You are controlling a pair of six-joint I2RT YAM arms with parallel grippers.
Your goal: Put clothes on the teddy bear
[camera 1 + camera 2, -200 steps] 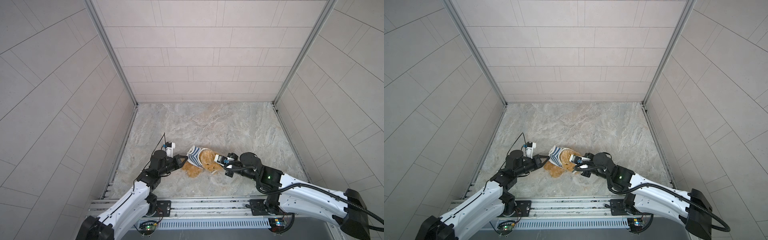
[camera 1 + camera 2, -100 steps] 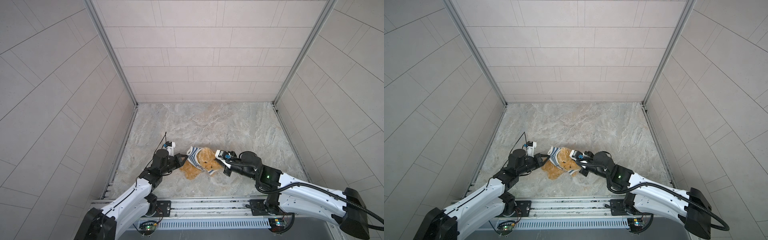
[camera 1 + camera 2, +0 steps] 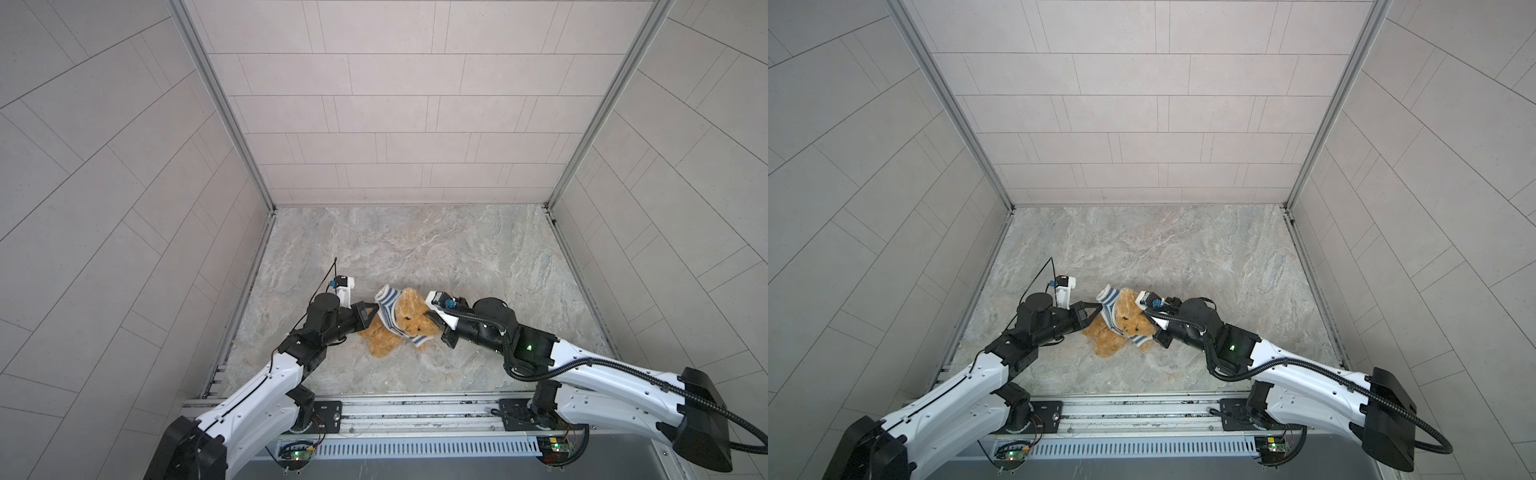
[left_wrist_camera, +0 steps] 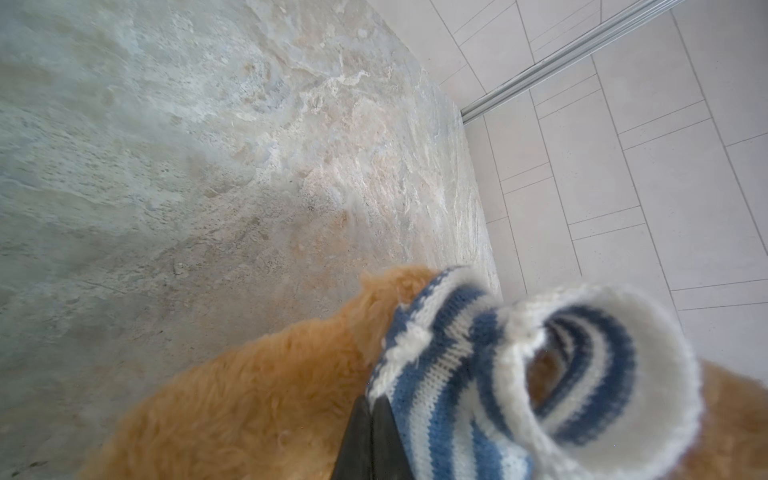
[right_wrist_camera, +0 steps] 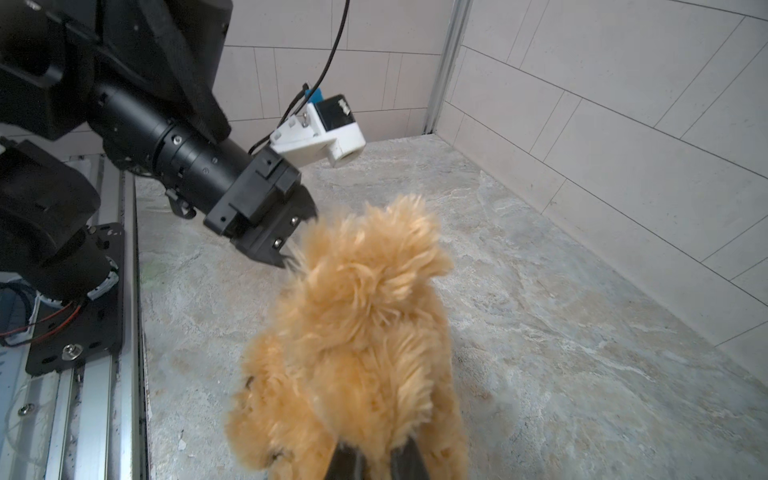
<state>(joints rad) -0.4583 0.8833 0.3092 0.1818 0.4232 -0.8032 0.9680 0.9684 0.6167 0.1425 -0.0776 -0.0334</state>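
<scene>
I see white shells, black joints on left arm (image 3: 257, 395) and right arm (image 3: 615, 374) | white camera housing (image 3: 345, 287), blue plug (image 3: 332, 284), at the wrist | black ribbed hose (image 3: 536, 377) and green light (image 3: 529, 346) on right arm | left pincer (image 5: 286, 249) black, silver screws (image 5: 295, 220)

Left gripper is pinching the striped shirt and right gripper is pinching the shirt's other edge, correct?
No. The right gripper is shut on fur of the teddy bear, not the striped shirt; the right wrist view shows only fur in its jaws. The left gripper does pinch the shirt.
</scene>
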